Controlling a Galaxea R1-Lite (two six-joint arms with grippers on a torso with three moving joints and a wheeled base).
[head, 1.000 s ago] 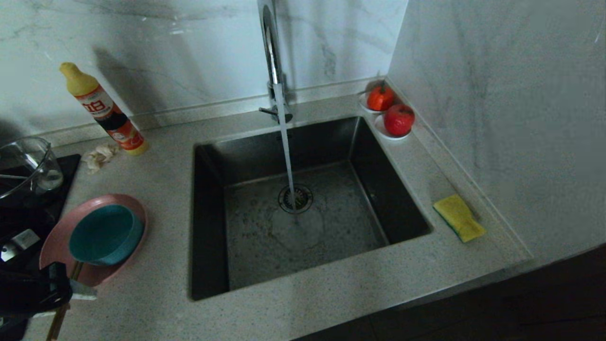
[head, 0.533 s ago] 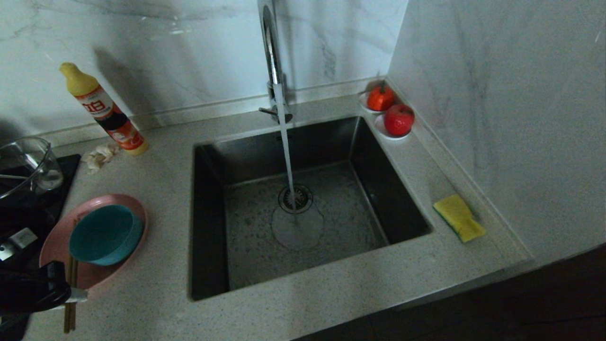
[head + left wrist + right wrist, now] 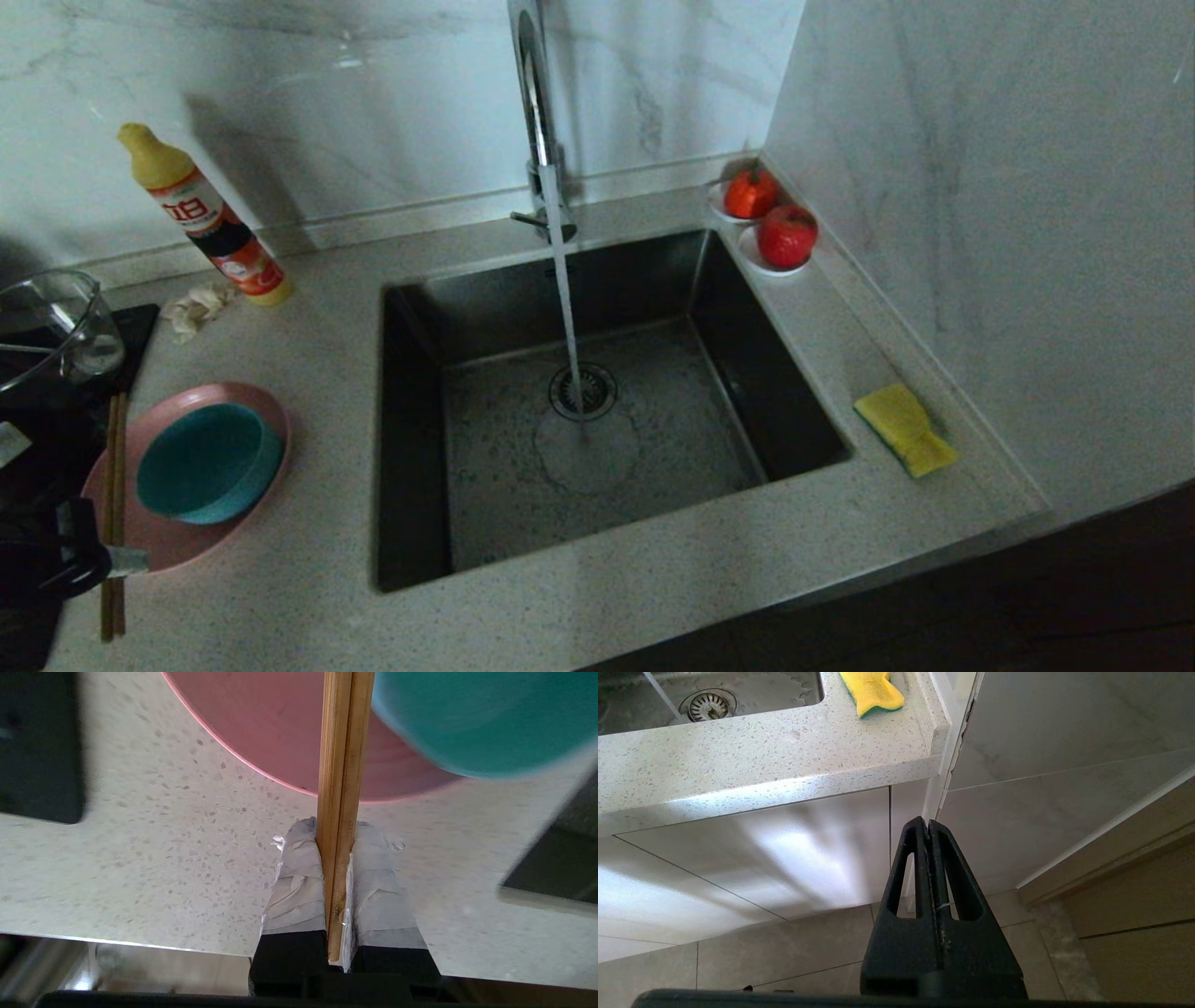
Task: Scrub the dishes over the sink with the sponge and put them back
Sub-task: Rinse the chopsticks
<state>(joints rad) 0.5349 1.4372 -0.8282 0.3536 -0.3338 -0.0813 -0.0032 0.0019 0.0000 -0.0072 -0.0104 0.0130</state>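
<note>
My left gripper [image 3: 337, 858] is clamped on a pair of wooden chopsticks [image 3: 343, 765] beside the pink plate [image 3: 159, 541], which carries the teal bowl [image 3: 207, 462]. Sponge [image 3: 904, 429] lies right of the sink [image 3: 597, 411]. Bottle [image 3: 210, 219] label unreadable. Right gripper [image 3: 929, 828] parked in front of the counter, fingers together.

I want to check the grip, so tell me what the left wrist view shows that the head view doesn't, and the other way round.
Only the left wrist view shows up close the left gripper with its taped fingers shut on the wooden chopsticks. Only the head view shows the sink with the tap running, the sponge on the counter to its right, the detergent bottle and the red fruit. Both show the pink plate, the teal bowl, the chopsticks and the speckled counter.
</note>
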